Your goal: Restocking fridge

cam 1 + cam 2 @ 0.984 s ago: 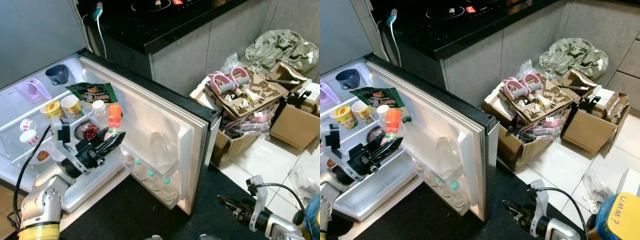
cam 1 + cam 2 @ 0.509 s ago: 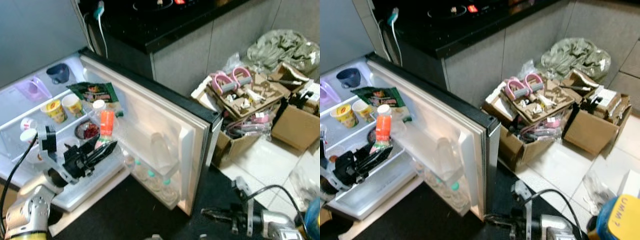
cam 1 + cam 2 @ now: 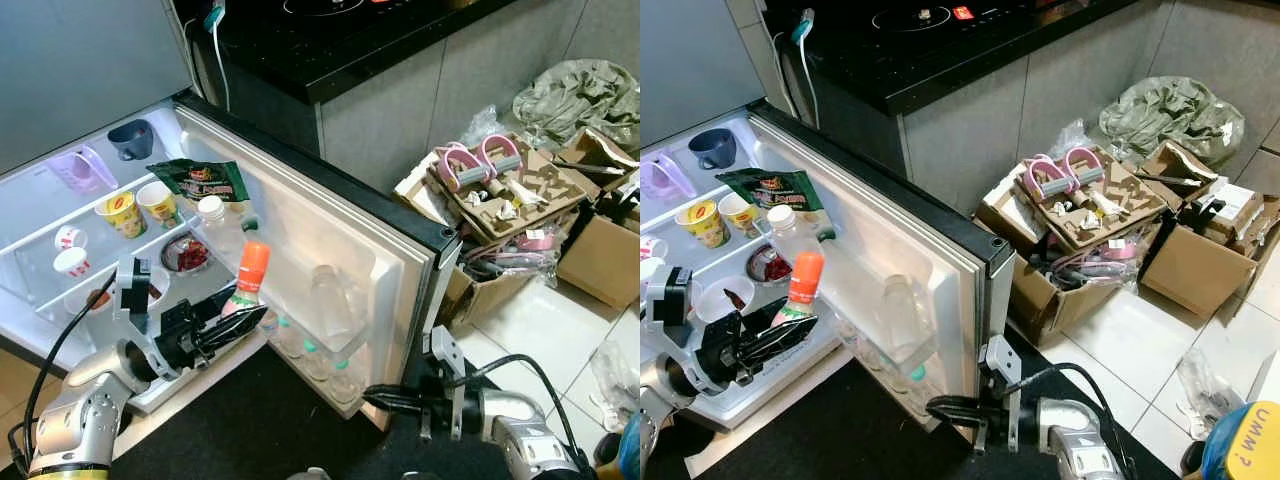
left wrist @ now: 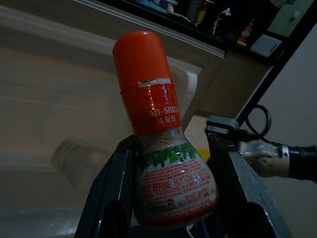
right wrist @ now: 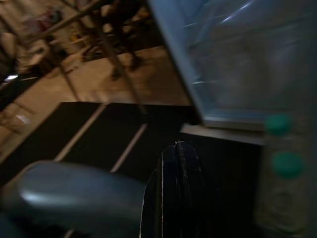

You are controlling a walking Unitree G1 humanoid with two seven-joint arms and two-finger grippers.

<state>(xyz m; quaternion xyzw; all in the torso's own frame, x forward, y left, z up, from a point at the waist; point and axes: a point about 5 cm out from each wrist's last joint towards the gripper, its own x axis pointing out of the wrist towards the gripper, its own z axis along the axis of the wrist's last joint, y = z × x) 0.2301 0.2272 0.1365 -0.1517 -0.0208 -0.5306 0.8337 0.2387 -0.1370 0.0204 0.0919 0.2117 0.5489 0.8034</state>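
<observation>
My left gripper [image 3: 240, 318] is shut on a seasoning bottle [image 3: 247, 278] with an orange cap, green-and-red label and pale granules; the left wrist view shows the bottle [image 4: 165, 144] clamped upright between the two black fingers [image 4: 111, 186]. It hangs in front of the open mini fridge [image 3: 90, 250], between the lower shelf and the open door [image 3: 330, 270]. My right gripper [image 3: 385, 402] is shut and empty, low by the bottom outer corner of the door, its tips [image 5: 177, 148] pointing at the door's lower rack.
Fridge shelves hold noodle cups [image 3: 122, 213] and bowls; the door's upper rack holds a snack bag [image 3: 198, 182] and a clear bottle [image 3: 215, 225]. Green-capped bottles [image 3: 310, 352] fill the lower door rack. Cluttered cardboard boxes [image 3: 500, 215] stand right on the tile floor; a black mat [image 3: 250, 430] lies underfoot.
The left gripper has carried the orange-capped bottle lower and to the right, toward the door. The right arm has swung left, up to the door's bottom corner. The camera has shifted slightly.
</observation>
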